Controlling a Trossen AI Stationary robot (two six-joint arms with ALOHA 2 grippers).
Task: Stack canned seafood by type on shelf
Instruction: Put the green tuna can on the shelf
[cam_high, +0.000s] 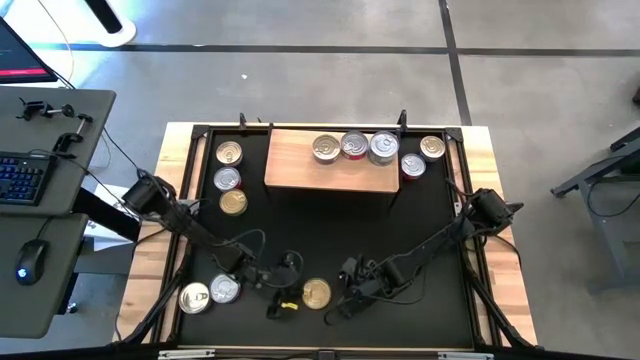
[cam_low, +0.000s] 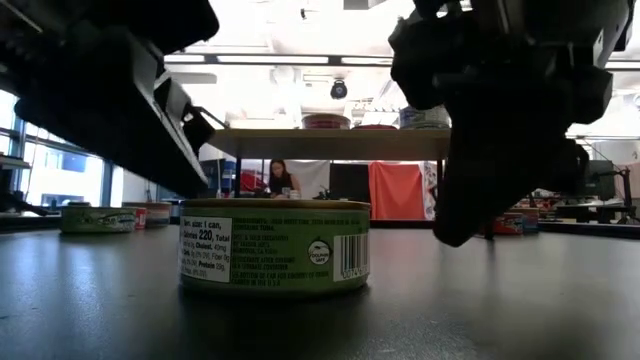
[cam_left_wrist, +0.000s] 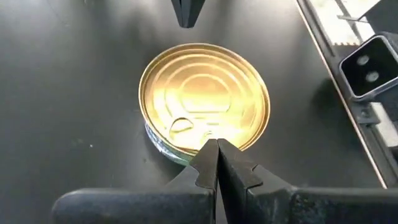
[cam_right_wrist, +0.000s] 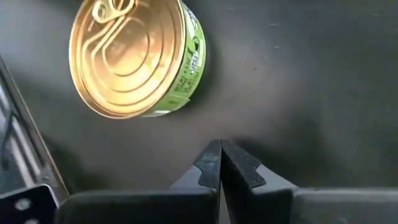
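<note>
Picking is the step in hand: both grippers, left (cam_left_wrist: 217, 149) and right (cam_right_wrist: 220, 150), hover with fingers closed and empty beside a gold-lidded can (cam_high: 316, 293) on the mat's near edge, far from the shelf (cam_high: 300, 165); next, one must open over it.

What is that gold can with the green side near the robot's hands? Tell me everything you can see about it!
The gold can is a short round tin with a shiny gold lid that has ring grooves and a pull tab. Its side wears a green and white paper label with small print and a barcode. It looks like metal, is unopened, and sits flat and upright on the black mat near the front edge. It lies between the left gripper and right gripper. Both are shut and neither holds it.
</note>
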